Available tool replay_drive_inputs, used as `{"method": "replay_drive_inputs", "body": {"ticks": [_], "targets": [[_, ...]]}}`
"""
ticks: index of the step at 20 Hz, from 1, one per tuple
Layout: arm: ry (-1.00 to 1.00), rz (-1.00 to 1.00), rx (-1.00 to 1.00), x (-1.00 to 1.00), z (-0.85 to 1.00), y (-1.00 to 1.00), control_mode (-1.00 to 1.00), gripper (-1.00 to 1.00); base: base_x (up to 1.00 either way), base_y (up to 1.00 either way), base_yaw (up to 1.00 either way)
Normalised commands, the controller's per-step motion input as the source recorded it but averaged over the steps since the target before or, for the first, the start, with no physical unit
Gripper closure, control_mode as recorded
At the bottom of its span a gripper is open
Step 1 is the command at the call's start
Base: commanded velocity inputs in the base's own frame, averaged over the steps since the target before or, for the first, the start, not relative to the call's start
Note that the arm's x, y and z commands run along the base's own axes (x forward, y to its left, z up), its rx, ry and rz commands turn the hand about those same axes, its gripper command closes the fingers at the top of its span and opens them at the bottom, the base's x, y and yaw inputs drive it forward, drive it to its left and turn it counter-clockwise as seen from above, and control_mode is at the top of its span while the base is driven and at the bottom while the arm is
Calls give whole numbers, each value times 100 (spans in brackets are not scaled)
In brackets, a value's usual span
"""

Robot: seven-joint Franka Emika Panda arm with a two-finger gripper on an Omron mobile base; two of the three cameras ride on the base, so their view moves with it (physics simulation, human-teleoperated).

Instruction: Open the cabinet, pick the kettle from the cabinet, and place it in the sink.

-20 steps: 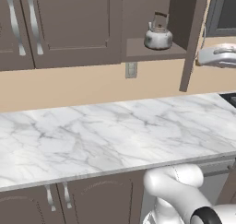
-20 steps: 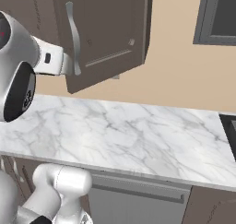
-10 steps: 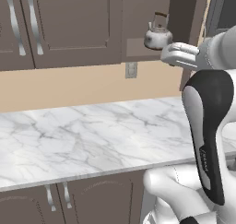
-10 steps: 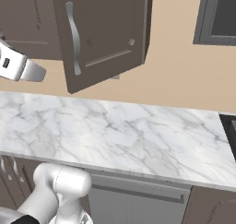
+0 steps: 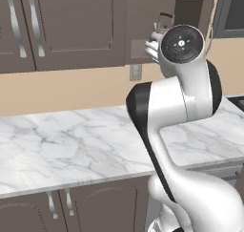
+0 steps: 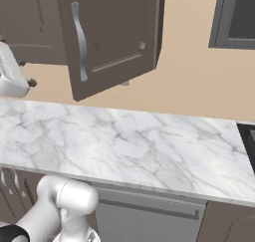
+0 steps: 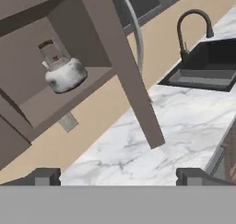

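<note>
kettle [image 7: 64, 73]: i see it sitting upright on the shelf inside the cabinet [image 7: 32, 57], silvery with a thin arched handle, nothing touching it. from the left base view only its handle top [image 5: 164, 17] peeks over the arm's wrist.

cabinet: i read the door [image 6: 107, 34] as swung wide open, its long wavy silver handle facing the right base camera; in the hand view the door's edge cuts diagonally between the kettle and the sink.

sink [image 7: 207, 64]: black basin sunk in the marble counter [image 6: 129, 146], with a grey tray in it and a tall black faucet [image 7: 191, 27] behind. it lies well apart from the kettle, on the far side of the door.

gripper [image 7: 117, 174]: i see both dark fingertips set wide apart with nothing between them, pointed toward the open cabinet, clear of the kettle.

outlet [image 5: 136, 72]: on the tan wall under the cabinets.
</note>
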Motion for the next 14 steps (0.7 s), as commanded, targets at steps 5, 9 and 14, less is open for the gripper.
{"method": "replay_drive_inputs", "body": {"ticks": [5,9,14], "targets": [[-13,-31,27,29,-9,8,-100,-100,0,0,0],[-22,-24,24,26,-5,1,-100,-100,0,0,0],[-28,-30,4,19,-4,-11,-100,-100,0,0,0]]}}
